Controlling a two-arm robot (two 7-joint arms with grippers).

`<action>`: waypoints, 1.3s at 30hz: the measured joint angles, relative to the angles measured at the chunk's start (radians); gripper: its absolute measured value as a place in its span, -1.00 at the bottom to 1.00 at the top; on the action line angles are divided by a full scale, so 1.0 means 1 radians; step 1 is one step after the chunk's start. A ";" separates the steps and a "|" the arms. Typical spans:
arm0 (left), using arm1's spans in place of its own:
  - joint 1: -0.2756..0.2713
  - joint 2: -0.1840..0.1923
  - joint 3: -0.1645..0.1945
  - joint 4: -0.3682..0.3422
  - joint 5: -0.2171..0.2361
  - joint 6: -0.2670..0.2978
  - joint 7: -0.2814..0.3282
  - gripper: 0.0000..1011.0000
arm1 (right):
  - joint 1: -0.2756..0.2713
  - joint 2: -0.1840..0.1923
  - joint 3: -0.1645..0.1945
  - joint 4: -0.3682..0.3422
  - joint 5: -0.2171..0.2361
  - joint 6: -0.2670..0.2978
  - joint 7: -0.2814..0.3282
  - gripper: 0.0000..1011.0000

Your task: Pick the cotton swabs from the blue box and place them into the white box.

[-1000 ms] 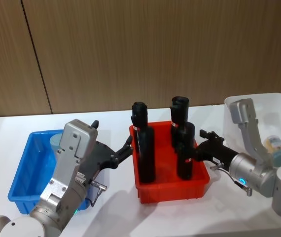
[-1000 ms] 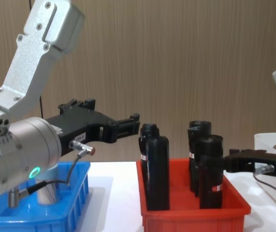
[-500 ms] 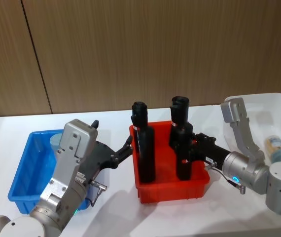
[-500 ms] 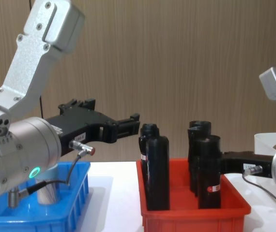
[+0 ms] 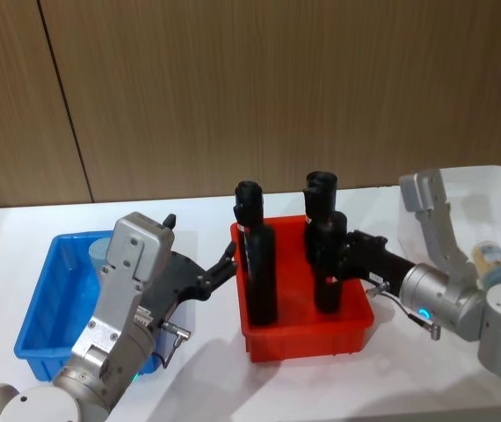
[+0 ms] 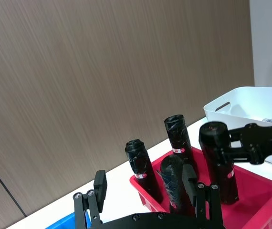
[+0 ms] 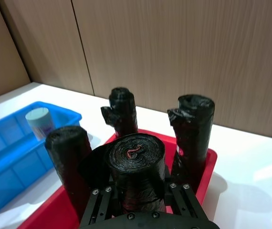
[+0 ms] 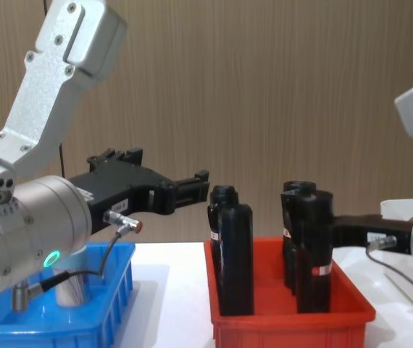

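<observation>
One cotton swabs jar [image 5: 101, 251] with a pale lid stands at the far end of the blue box [image 5: 32, 303], also seen as cotton swabs jar [image 7: 38, 121]. Another cotton swabs jar [image 5: 492, 261] lies in the white box [image 5: 497, 189] at the right. My right gripper [image 5: 334, 261] is shut on a tall roll of black plastic bags at the front right of the red bin [image 5: 308, 338]. That roll [image 7: 135, 164] sits between its fingers. My left gripper [image 5: 224, 264] hangs open between the blue box and the red bin, holding nothing.
Three more rolls of black plastic bags stand in the red bin in the middle of the white table [image 5: 206, 378]. A wooden wall closes the back. The left arm's body [image 8: 25, 246] looms over the blue box [image 8: 47, 330].
My right gripper moved left to the front right roll of black bags, shut on it, and the roll now stands slightly higher. The left arm has not moved.
</observation>
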 joint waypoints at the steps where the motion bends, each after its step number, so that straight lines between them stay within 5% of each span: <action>1: 0.000 0.000 0.000 0.000 0.000 0.000 0.000 0.98 | -0.004 0.002 0.002 -0.011 0.003 0.001 -0.001 -0.05; 21: 0.000 0.000 0.000 0.000 0.000 0.000 0.000 0.98 | -0.093 0.076 0.066 -0.339 0.073 0.064 -0.120 -0.10; 39: 0.000 0.000 0.000 0.000 0.000 0.000 0.000 0.98 | -0.143 0.132 0.121 -0.483 0.065 0.094 -0.279 -0.10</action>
